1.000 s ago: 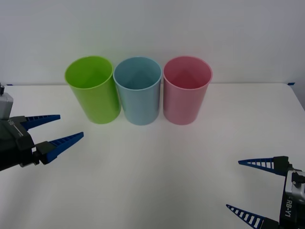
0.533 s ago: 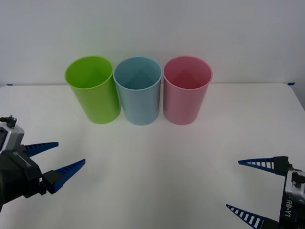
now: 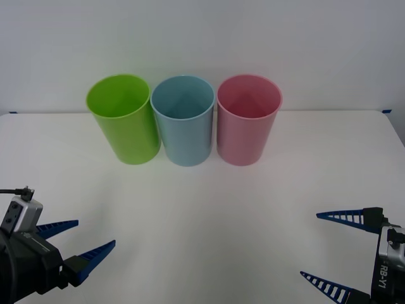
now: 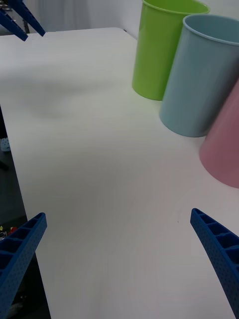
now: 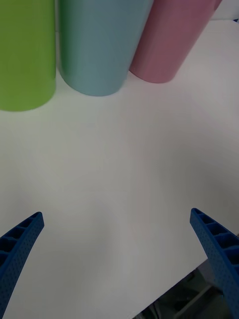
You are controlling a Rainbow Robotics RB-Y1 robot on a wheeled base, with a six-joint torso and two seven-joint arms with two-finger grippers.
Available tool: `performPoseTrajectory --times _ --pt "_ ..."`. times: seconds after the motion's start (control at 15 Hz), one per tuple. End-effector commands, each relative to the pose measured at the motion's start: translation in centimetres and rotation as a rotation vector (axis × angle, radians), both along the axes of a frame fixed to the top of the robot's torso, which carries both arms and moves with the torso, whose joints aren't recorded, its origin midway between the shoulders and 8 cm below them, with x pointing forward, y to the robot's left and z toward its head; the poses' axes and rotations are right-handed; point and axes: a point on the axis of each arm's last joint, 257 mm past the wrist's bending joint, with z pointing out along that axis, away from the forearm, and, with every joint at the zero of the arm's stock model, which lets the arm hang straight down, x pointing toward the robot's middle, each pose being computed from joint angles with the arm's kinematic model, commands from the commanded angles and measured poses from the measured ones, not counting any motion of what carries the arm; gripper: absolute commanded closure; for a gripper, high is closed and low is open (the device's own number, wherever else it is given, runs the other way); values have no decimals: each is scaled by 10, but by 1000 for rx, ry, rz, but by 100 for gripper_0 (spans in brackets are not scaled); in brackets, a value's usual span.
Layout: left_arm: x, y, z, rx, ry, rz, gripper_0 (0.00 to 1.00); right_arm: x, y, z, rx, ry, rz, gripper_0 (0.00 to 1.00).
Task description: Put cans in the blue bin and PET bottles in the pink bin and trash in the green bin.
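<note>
At the table's far edge: green bin (image 3: 123,120), blue bin (image 3: 183,121) and pink bin (image 3: 247,120) are standing upright in a close row | left gripper (image 3: 73,240) is hovering well above the table at the near left, fingers spread, grasping nothing | right gripper (image 3: 340,249) is waiting at the near right, fingers apart, empty | white table (image 3: 209,209)

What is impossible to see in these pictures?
- Bottom of the green bin, blue bin and pink bin: front view, their walls hide it.
- Bin rims: left wrist view, cut by the edge.
- Right tool: front view, partly cut by the edge.
</note>
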Motion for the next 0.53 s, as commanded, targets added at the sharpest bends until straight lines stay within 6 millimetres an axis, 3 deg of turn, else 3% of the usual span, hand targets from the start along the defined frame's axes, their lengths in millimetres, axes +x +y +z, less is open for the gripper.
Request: performPoseTrajectory --times 0.07,0.53 --pt "-1 0 -1 0 1 -1 0 0 0 0 0 0 0 0" --pt "-1 2 -1 6 0 3 0 0 0 0 0 0 0 0"
